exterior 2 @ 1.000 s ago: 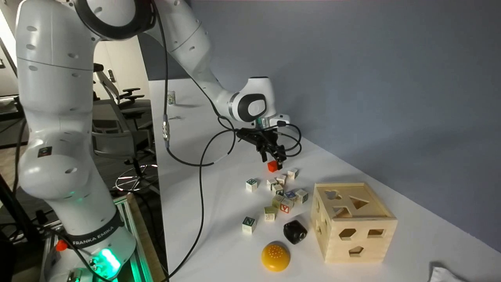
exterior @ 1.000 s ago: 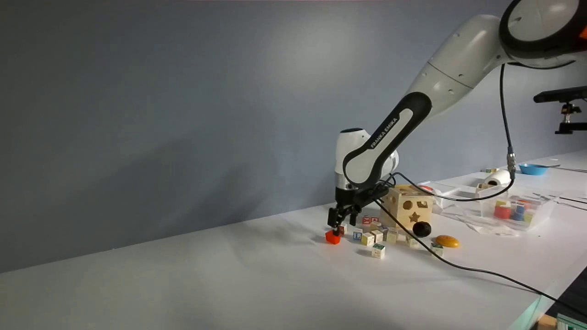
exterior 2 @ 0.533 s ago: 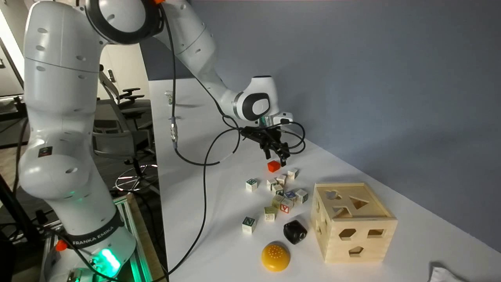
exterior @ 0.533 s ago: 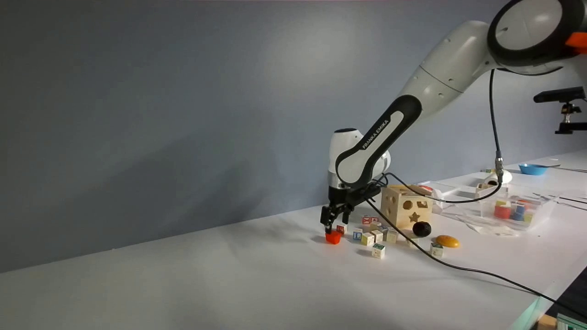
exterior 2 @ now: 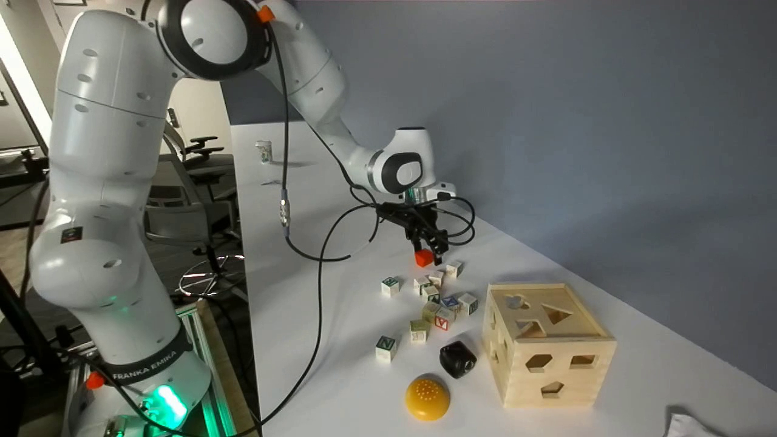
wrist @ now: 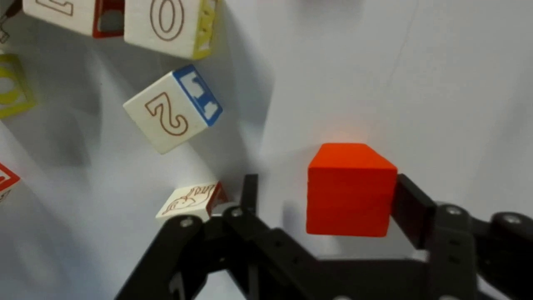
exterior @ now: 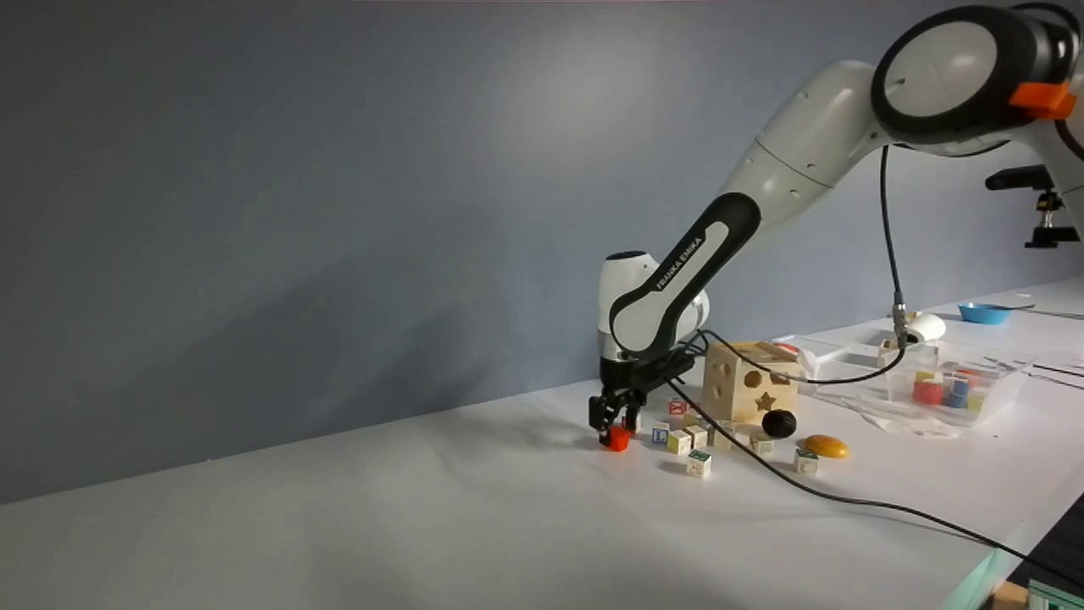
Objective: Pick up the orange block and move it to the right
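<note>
One orange block (wrist: pixel 352 196), tool (wrist: pixel 325 185) contact unclear.

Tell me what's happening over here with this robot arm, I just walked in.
A robot arm has its open end effector straddling the orange block, one finger touching or nearly touching its side, the other standing apart. The block isn't gripped yet; it appears to rest on the table near pale letter blocks.

I see the white Panda arm (exterior: pixel 796 140) slope down from its high elbow (exterior: pixel 940 69), the black Robotiq end effector (wrist: pixel 326 189) hanging low, fingers (wrist: pixel 250 193) spread apart.
</note>
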